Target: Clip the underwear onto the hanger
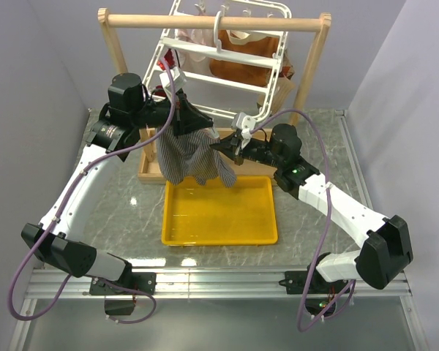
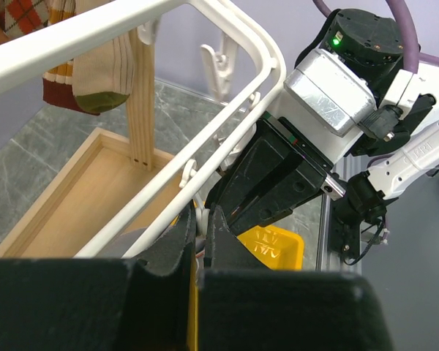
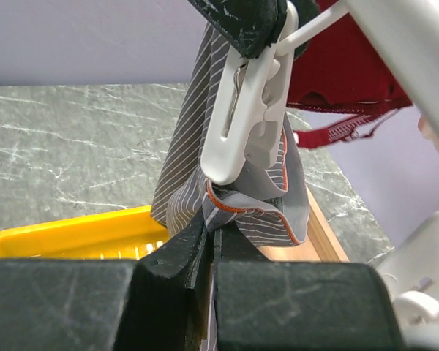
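Note:
The grey striped underwear (image 1: 192,156) hangs bunched below the low front edge of the white hanger (image 1: 227,58), above the yellow tray (image 1: 219,219). My left gripper (image 1: 181,121) is shut on a white clip (image 2: 199,225) that dangles from the hanger's rim (image 2: 95,33). In the right wrist view that clip (image 3: 245,117) stands upright with its lower end against the orange-trimmed waistband (image 3: 256,212). My right gripper (image 3: 214,232) is shut on the underwear's cloth just under the clip, holding it up from the right (image 1: 227,148). Whether the clip bites the cloth I cannot tell.
The hanger hangs from a wooden frame stand (image 1: 212,22) with a wooden base box (image 2: 73,197). Orange-brown garments (image 1: 241,58), a dark red underwear (image 3: 344,66) and socks (image 2: 95,66) hang from other clips. The tray's back edge lies below both grippers.

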Controlling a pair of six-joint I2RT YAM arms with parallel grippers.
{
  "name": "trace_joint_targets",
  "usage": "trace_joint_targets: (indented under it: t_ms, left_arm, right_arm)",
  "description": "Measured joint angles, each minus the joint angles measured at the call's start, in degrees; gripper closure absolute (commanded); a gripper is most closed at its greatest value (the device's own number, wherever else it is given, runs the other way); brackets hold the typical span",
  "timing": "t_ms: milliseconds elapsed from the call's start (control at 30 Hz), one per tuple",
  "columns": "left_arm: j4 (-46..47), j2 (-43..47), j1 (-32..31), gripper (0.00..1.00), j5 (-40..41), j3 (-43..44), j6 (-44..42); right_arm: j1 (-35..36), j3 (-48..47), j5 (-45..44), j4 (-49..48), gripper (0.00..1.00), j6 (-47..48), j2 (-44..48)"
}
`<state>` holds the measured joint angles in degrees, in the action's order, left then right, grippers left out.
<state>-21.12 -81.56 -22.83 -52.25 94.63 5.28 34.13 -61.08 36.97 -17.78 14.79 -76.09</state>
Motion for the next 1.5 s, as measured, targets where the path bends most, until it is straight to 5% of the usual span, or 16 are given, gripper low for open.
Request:
trace_joint_targets:
  t_ms: [933, 1500]
  left_arm:
    - [0.9, 0.0, 0.0, 1.00, -0.2, 0.0, -1.2]
    - [1.9, 0.1, -0.1, 1.00, 1.4, -0.8, 2.4]
  right_arm:
    - [-0.1, -3.1, -0.2, 3.5, 1.00, -6.1, -0.3]
    - [0.6, 2.5, -12.8, -0.4, 1.00, -10.1, 3.9]
